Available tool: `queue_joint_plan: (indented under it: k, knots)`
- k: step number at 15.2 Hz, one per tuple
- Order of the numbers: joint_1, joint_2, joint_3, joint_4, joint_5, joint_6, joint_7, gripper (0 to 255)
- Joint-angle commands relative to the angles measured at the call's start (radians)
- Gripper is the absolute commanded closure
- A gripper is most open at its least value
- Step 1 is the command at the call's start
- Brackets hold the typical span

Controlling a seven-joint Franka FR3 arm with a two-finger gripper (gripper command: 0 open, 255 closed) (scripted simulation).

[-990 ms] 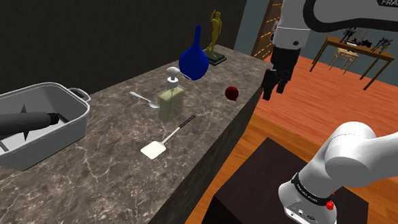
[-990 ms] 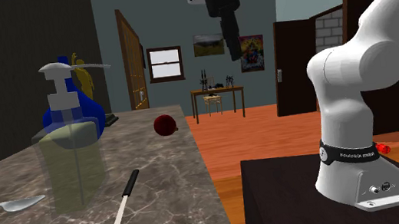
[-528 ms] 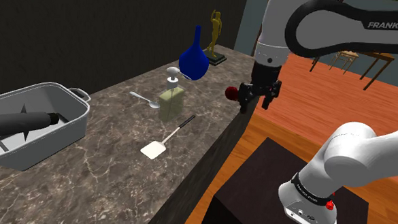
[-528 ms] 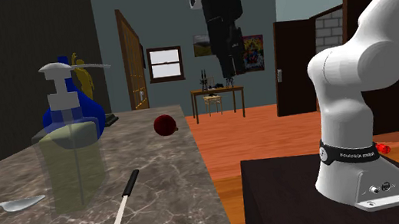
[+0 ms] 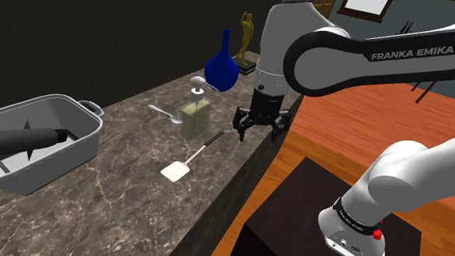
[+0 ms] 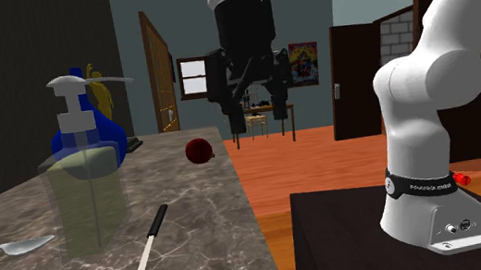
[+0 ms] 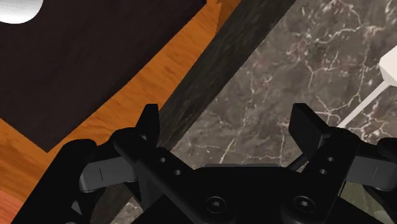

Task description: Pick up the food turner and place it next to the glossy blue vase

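You are looking at the black two-finger gripper [image 5: 258,135] hovering over the dark marble counter's [image 5: 123,186] edge, its fingers spread wide and clasping nothing. In the shoulder view, just left of it, the food turner [image 5: 194,156] is lying flat on the stone, its white blade pointing near and its slim black handle pointing far, beside the pale green soap dispenser [image 5: 196,116]. The turner is likely light, stiff and smooth. The blade is hugging the counter, so you should be closing across the narrow handle, low on it, since a grip at the very end could let the long tool swing. The glossy blue round-bellied vase [image 5: 221,69] is standing farther along the counter.
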State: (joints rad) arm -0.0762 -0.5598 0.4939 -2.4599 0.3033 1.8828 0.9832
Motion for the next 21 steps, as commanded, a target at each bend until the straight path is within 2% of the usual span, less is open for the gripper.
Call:
queue_joint_plan:
  k: [1, 4, 7, 11, 14, 21]
  knots:
    - [-0.038, 0.073, 0.06, 0.032, -0.008, 0.061, 0.118, 0]
    - [-0.096, 0.191, 0.155, 0.093, -0.049, 0.14, 0.306, 0]
    - [-0.162, 0.329, 0.247, 0.168, -0.137, 0.206, 0.514, 0]
    - [-0.222, 0.547, 0.334, 0.289, -0.339, 0.258, 0.831, 0]
    - [-0.202, 0.718, 0.329, 0.397, -0.513, 0.254, 1.067, 0]
    - [-0.174, 0.775, 0.297, 0.368, -0.57, 0.321, 1.11, 0]
